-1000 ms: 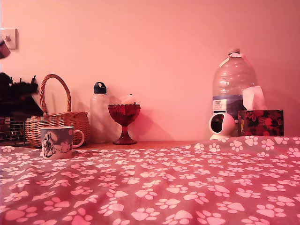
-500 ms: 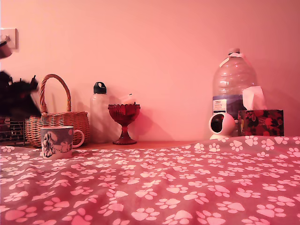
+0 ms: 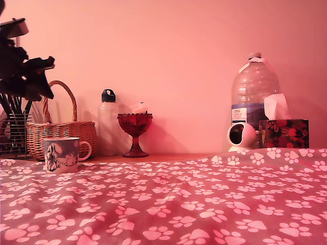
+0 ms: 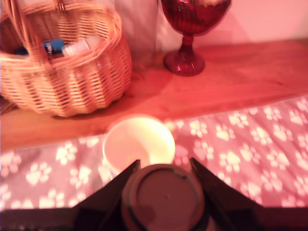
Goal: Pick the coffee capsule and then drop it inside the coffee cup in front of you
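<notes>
In the wrist view my gripper (image 4: 163, 164) is shut on the coffee capsule (image 4: 163, 197), which shows end-on as a round dark disc with a raised rim between the two black fingers. Just past the capsule stands the coffee cup (image 4: 139, 144), its pale inside open to the camera. The exterior view has the cup (image 3: 62, 154) at its left on the paw-print cloth, handle toward that view's right. The dark gripper (image 3: 36, 79) hangs high above it, in front of the basket handle. The capsule cannot be made out in that view.
A wicker basket (image 3: 64, 133) stands right behind the cup, with a wire mesh holder (image 3: 13, 137) to its left in the exterior view. A white bottle (image 3: 108, 125) and dark red goblet (image 3: 135, 130) follow. Far right: water jug (image 3: 254, 92), white camera (image 3: 241, 136), tissue box (image 3: 284, 133).
The gripper has risen from beside the basket to well above the cup. The mesh holder behind it has come more fully into view. The cup and other things have not moved.
</notes>
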You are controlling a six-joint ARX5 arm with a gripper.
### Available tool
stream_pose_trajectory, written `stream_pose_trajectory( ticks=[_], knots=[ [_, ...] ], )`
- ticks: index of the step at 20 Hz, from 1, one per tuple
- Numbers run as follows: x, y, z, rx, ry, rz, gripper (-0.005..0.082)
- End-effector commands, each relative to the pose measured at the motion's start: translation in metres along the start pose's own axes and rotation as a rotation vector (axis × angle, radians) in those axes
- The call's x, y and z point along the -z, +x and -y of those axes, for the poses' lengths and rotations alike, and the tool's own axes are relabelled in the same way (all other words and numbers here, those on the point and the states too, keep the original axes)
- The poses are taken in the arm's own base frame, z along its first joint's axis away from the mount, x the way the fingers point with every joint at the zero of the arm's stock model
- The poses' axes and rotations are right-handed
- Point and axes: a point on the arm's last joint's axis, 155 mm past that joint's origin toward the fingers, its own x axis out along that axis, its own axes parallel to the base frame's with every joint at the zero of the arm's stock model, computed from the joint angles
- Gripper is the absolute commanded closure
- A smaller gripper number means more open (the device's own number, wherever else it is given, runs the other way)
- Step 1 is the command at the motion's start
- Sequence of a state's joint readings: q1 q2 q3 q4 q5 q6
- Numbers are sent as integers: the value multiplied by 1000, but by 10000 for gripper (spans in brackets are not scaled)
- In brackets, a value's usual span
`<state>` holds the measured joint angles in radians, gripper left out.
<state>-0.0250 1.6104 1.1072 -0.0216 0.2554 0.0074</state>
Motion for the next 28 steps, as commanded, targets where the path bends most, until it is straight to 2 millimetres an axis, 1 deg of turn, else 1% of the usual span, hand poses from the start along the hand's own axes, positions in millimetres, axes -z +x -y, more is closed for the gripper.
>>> stream_pose_trajectory(
  ticks=[1, 8, 12, 16, 19, 23, 27, 28],
  knots=[
    [5, 13, -1, 3, -2, -34, 621],
    [-10, 40, -5, 8, -15, -101, 619],
    [-12, 55, -6, 12, -26, -143, 619],
    [-8, 75, -5, 12, -26, -187, 619],
    [0, 87, -9, 1, -29, -219, 619],
    [12, 97, -13, -10, -25, -243, 619],
    [30, 109, -17, -17, -31, -276, 619],
    [30, 109, -17, -16, -28, -277, 619]
  ],
)
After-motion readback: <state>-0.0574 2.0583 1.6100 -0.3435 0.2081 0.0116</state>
